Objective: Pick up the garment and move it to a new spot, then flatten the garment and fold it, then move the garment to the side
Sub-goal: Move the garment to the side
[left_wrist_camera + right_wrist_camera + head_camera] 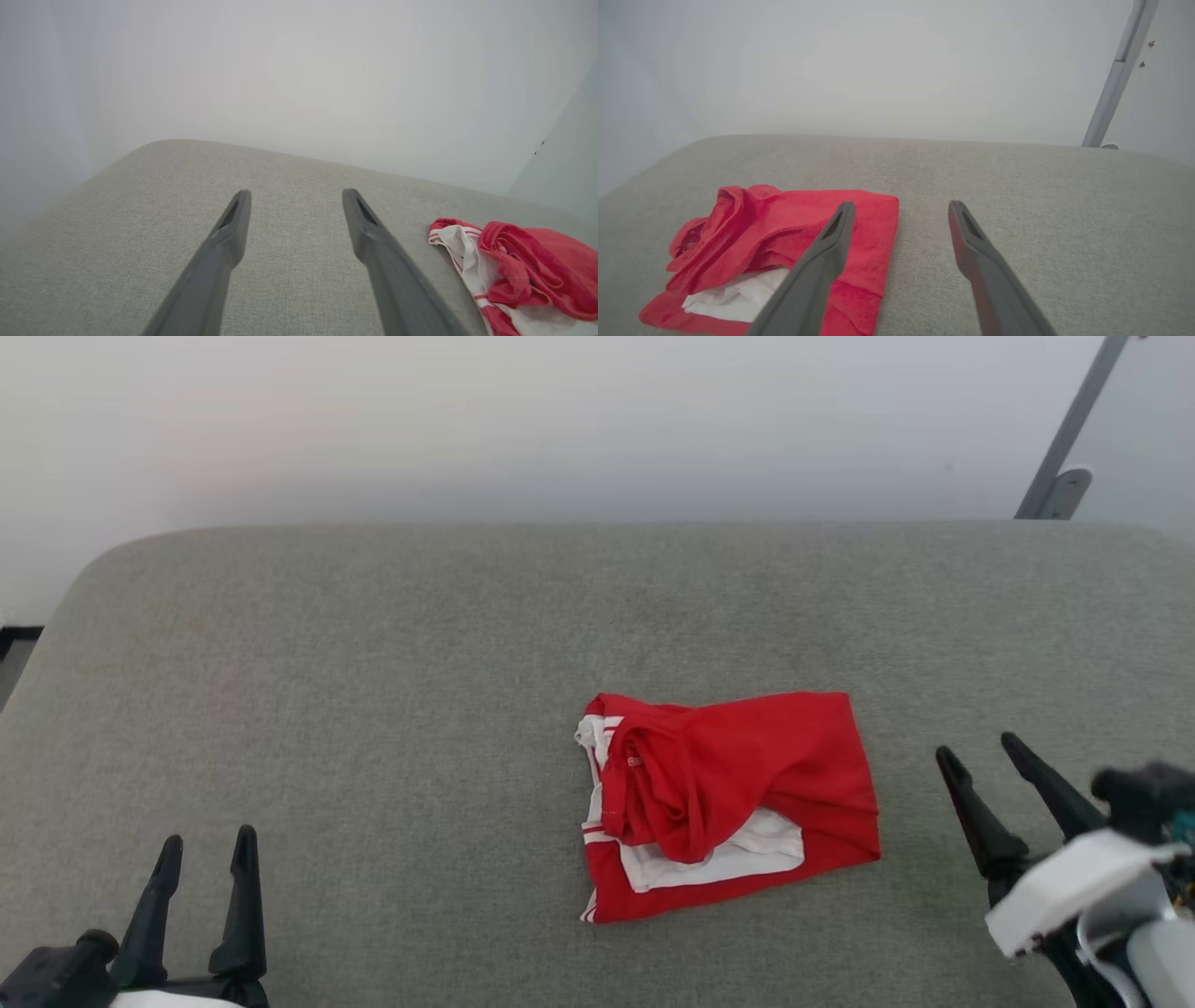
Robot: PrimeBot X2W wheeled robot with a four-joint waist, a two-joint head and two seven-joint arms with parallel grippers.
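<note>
1. Writing first: a tiny pale mark showed on the red folds at the 9 o'clock side of the garment (738, 784). It may have been a label or a scrap of print, but it was too small to read.
2. The garment lay roughly folded on the grey cushion (373, 691), just off the middle of the head view toward 4 o'clock. Red cloth was bunched on top, white fabric peeked out toward 6 o'clock, and red-and-white striped trim ran down the 9 o'clock edge.
3. The left gripper (209, 837) sat down at 7 o'clock in the head view, its fingers pointing to 12. Its jaws stood apart with a moderate gap, gripping nothing and well apart from the garment.
4. In the left wrist view, bare cushion showed between the two fingers and the garment (528, 261) lay off at 4 o'clock.
5. The right gripper (977, 747) was over at 4 o'clock in the head view, with its fingers leaning toward 11. Its jaws were spread about as wide as the left pair and were empty.
6. It was near the garment's 3 o'clock edge, with a strip of bare cushion between them.
7. In the right wrist view, one finger crossed in front of the red cloth at 7 o'clock. The other finger lay over plain cushion.
8. Up at 1 o'clock in the head view, a grey metal bar (1074, 420) slanted against the pale wall (560, 420).
</note>
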